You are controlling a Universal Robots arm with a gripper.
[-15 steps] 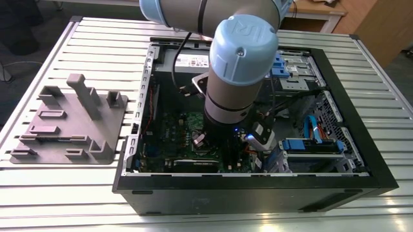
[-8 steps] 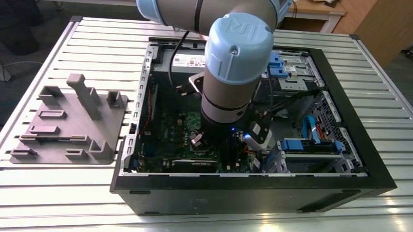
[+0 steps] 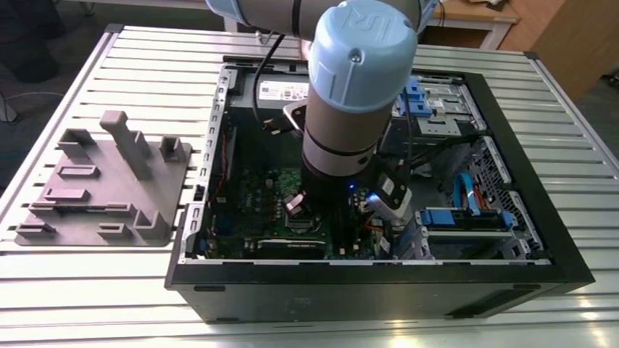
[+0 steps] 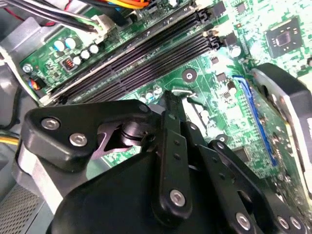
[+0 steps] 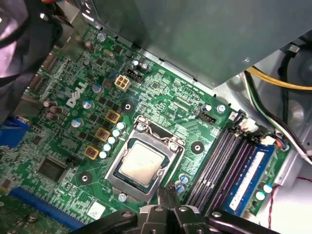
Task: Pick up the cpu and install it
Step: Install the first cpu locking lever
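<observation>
Arm is reaching down into the open black desktop computer case point(image 3: 387, 283) lying on its side on the slatted aluminium table point(image 3: 116, 290). Wide grey-and-pale-blue arm column blocks most of the green motherboard point(image 3: 256, 196) in the exterior view.

The cpu point(image 5: 141, 162), a flat square chip with a pale silver-grey metal top, sits seated in the shiny rectangular metal socket frame point(image 5: 117, 168) on the board, roughly mid-board in the first wrist view. Frame surrounds it on all sides; chip looks flat and level in there.

Black linkage gripper point(image 5: 170, 192) hangs just off the socket's edge, on the side toward the black memory slots point(image 5: 214, 165). Its fingers point(image 4: 171, 105) are drawn together to a narrow tip with nothing between them. Tip is close above the board, near the socket corner; can't tell whether it actually touches anything.

One blue memory stick point(image 5: 251, 170) sits in the outermost slot, the neighbouring slots bare. Yellow and black cable bundle point(image 5: 278, 83) runs past the board's edge. Blue expansion slot point(image 5: 39, 204) lies on the far side of the socket from the memory.

On the exterior view's left, close beside the case, stands the big grey moulded plastic tray with upright posts point(image 3: 101, 185).
</observation>
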